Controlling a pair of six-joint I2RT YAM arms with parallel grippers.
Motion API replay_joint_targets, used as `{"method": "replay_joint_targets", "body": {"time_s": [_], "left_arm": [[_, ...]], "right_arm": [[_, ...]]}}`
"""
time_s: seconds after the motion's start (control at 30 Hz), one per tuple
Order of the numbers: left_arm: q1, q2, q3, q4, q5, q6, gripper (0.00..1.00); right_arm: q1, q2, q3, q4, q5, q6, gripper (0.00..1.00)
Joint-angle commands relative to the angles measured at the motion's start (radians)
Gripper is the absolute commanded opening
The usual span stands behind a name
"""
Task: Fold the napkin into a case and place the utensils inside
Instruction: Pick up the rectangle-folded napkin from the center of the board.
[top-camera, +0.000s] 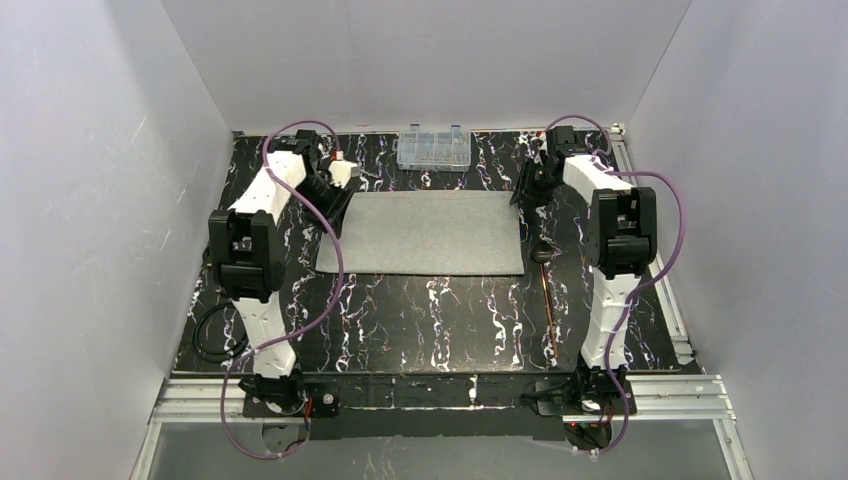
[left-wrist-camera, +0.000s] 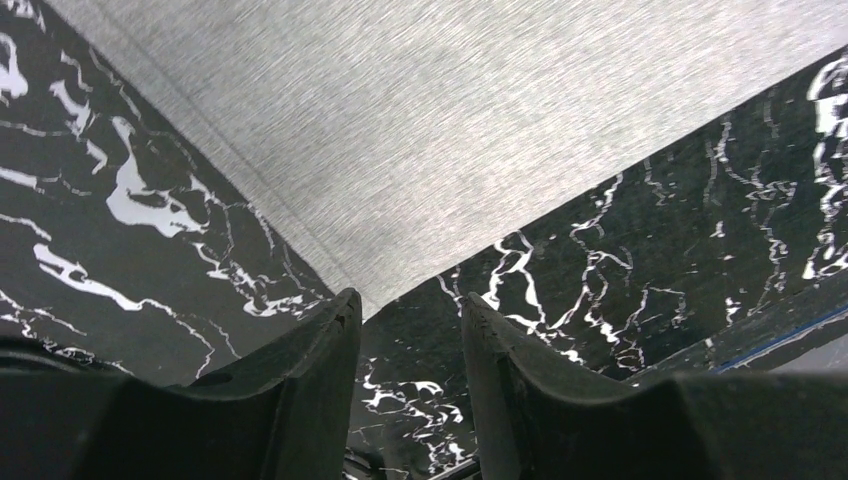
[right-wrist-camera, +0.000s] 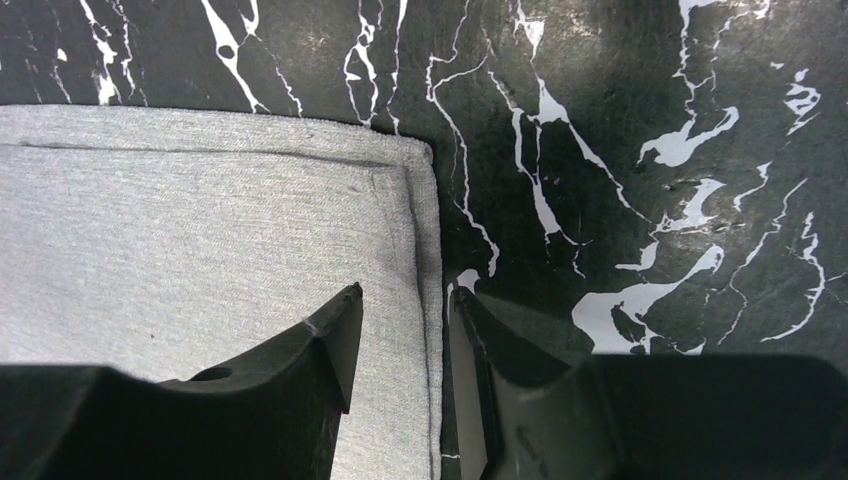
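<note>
Lying folded double, the napkin (top-camera: 425, 232) is spread flat on the bench (top-camera: 420, 330), utensils (top-camera: 547, 295) near its right edge. The left gripper (left-wrist-camera: 405, 300) is held narrowly parted and empty off one corner; the right gripper (right-wrist-camera: 405, 295) likewise, above another.

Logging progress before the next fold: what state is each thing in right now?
napkin: folded once, two layers, flat on the table.
utensils: loose on the table right of the napkin, not inside it.
left fingers: apart, empty, by a napkin corner.
right fingers: apart, empty, over the napkin's right edge.
plastic box: at the far edge; lid state unclear.
</note>
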Motion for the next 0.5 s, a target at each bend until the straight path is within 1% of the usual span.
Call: {"method": "replay_joint_targets", "body": {"time_s": [0.0,0.07,0.17,0.3,0.37,0.47], "left_arm": [[0.022,-0.065,-0.079,0.044,-0.032,0.037,0.40],[0.019,-0.066,-0.114,0.083,-0.054,0.047,0.39],[0.008,-0.054,-0.118,0.095,-0.070,0.048,0.39],[-0.002,-0.051,-0.125,0.124,-0.093,0.044,0.39],[-0.009,-0.049,-0.139,0.143,-0.112,0.051,0.38],[-0.020,-0.035,-0.175,0.189,-0.166,0.073,0.38]], "right_arm": [[0.006,0.032,-0.008,0.017,0.036,-0.001,0.47],[0.008,0.039,-0.009,0.018,0.027,0.000,0.48],[0.025,0.050,-0.015,0.029,0.019,0.009,0.48],[0.055,0.073,-0.018,0.035,0.018,0.024,0.45],[0.058,0.067,-0.044,0.057,0.011,0.042,0.41],[0.058,0.047,-0.086,0.102,0.011,0.074,0.30]]}}
